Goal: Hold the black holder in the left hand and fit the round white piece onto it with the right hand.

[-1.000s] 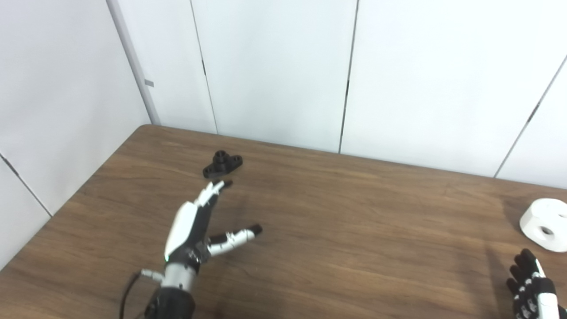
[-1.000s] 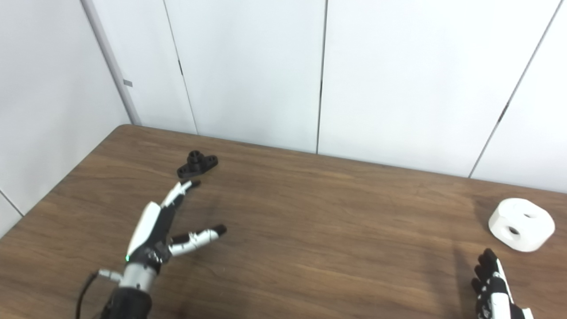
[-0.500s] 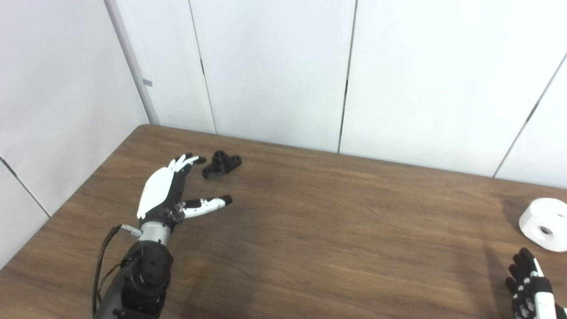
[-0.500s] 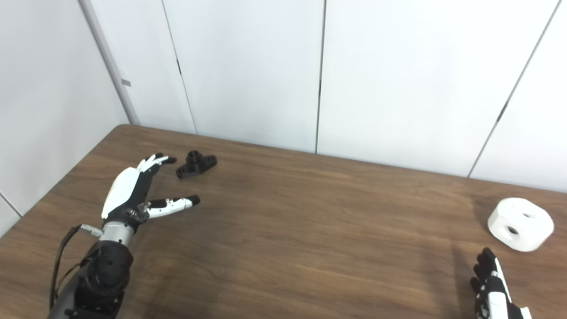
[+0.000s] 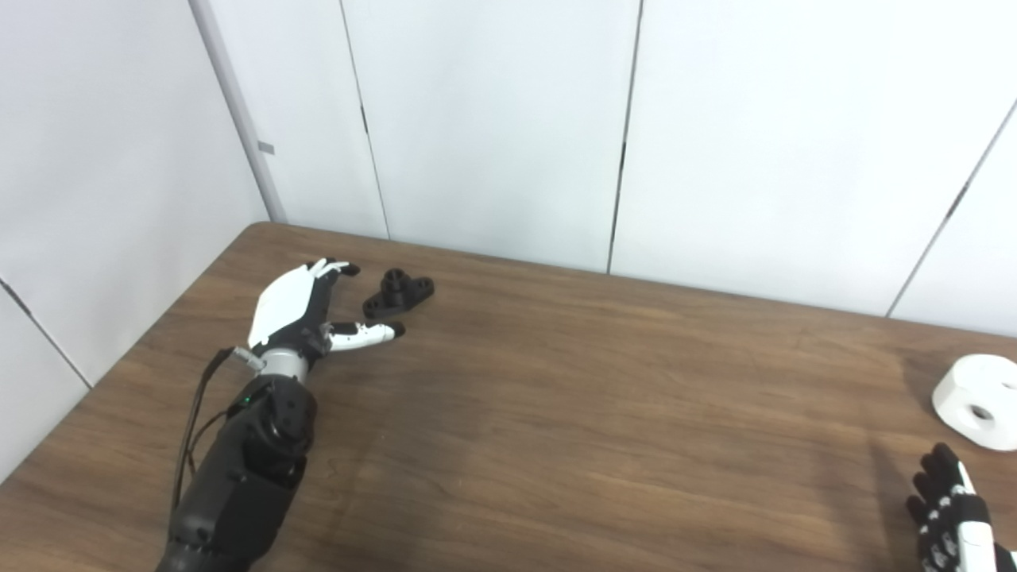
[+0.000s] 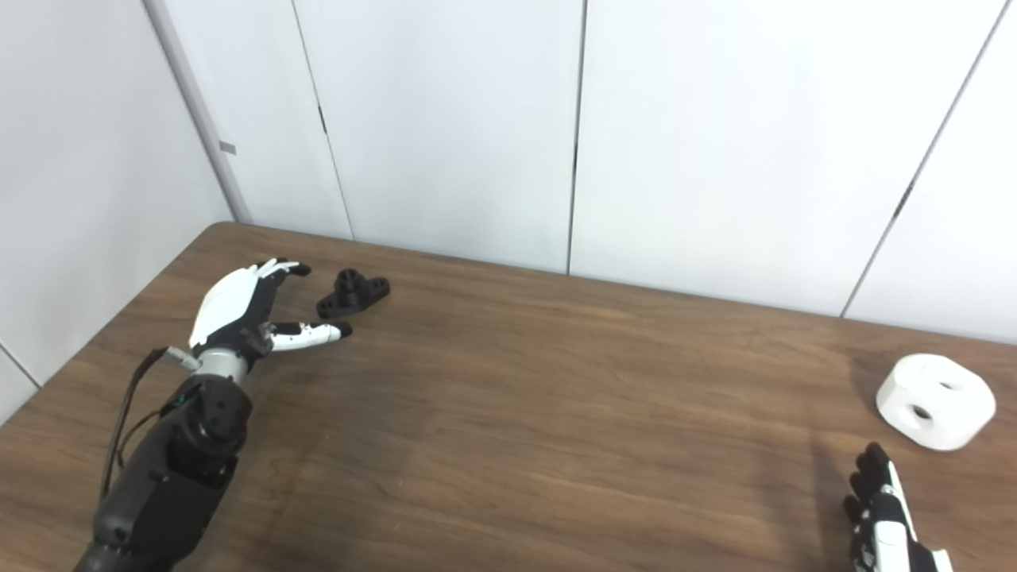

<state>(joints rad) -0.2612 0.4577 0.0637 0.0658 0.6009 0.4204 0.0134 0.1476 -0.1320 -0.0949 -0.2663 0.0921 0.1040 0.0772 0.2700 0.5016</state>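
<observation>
Flanking black holder (image 5: 398, 292), left hand (image 5: 298, 306) spread, empty; right eye shows white piece (image 6: 935, 401) whole.

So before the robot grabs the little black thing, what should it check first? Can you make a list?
1. Left hand open, with fingers apart: ok.
2. Left hand next to the black holder, which sits between the fingers and the thumb: ok.
3. Fingers already touching the holder: cannot tell, the gap looks very small.
4. Holder lying flat on the table, nothing on top of it: ok.
5. Round white piece free at the far right of the table, not yet picked up: ok.
6. Right hand ready and open: cannot tell, only part of it shows at the bottom edge.
</observation>
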